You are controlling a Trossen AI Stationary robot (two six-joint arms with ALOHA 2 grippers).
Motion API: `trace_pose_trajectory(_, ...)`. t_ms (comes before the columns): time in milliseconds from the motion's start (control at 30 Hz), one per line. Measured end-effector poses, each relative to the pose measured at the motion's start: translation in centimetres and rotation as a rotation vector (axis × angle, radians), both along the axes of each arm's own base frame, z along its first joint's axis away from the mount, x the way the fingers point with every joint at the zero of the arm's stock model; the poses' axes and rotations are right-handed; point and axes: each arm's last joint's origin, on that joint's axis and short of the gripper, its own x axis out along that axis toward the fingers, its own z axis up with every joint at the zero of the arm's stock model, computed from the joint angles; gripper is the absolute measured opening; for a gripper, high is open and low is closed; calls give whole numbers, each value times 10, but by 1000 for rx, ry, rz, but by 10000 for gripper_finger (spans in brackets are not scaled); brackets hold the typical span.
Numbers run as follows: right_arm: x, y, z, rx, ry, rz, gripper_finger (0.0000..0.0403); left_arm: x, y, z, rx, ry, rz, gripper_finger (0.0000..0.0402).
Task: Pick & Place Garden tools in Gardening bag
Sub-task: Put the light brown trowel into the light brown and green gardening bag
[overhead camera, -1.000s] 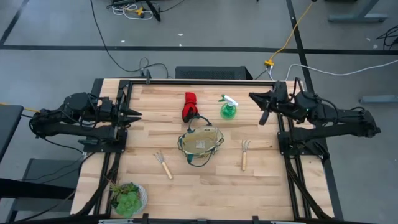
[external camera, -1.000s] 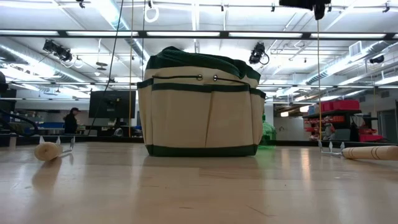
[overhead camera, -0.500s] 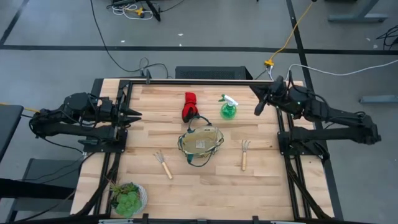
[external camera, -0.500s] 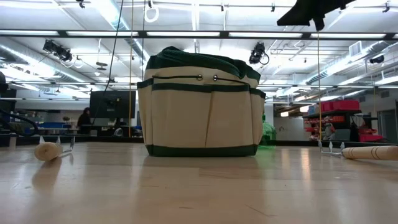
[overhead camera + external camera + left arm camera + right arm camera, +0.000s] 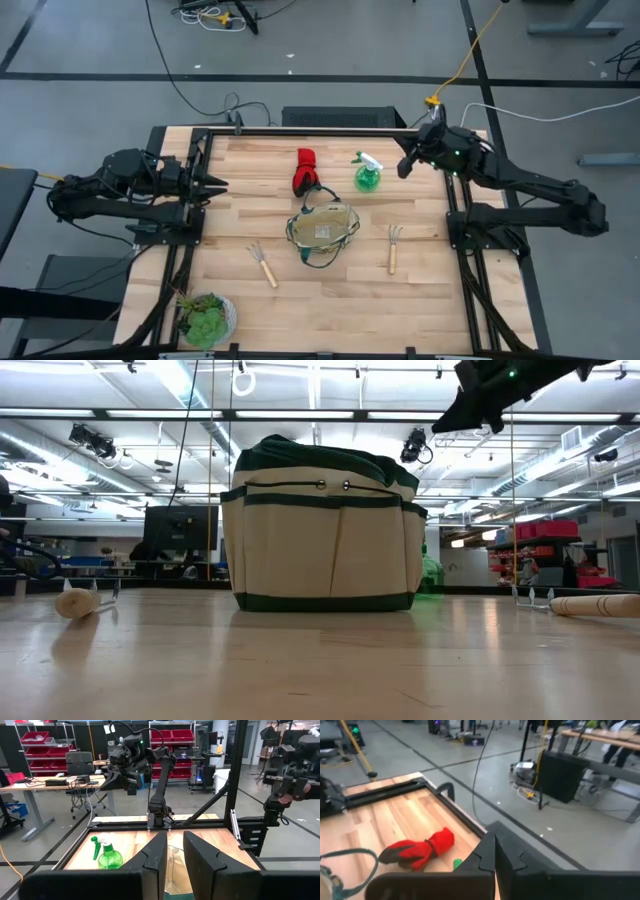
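1. The right gripper (image 5: 403, 168) is hanging in the air over the far right part of the table (image 5: 420, 290), and its two fingers are pressed together with nothing between them.
2. The green spray bottle (image 5: 367, 176) is standing upright just beside this gripper, toward the middle of the table, with its green nozzle pointing away from the right arm's side.
3. The right arm is clearly the nearer one to the bottle; the left gripper (image 5: 219, 185) is waiting at the left edge of the table, well apart from every tool.
4. The left gripper's fingers (image 5: 155, 857) are standing a little apart, and they are holding nothing.
5. The gardening bag (image 5: 322, 232) is sitting in the middle of the table, nearer to the front than the bottle.
6. The red-and-black glove bundle (image 5: 304, 171) is lying behind the bag, to the left of the bottle.
7. One hand rake (image 5: 262, 264) is lying left of the bag and the other hand rake (image 5: 393, 247) is lying right of it; all tools are outside the bag.
8. In my judgement, the right gripper must spread its fingers before it can take the bottle.
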Motion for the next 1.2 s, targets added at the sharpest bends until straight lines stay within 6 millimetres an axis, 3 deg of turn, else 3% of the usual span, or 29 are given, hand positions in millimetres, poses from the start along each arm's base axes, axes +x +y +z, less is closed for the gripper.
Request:
trace_pose_trajectory(467,1,-1,-5,42,36,49,7,0,0,0,0,0,-1,71)
trace_pose_trajectory(767,-9,17,4,15,1,261,2,0,0,0,0,0,-1,71)
trace_pose_trajectory(1200,-16,43,0,57,60,560,1,0,0,0,0,0,0,71)
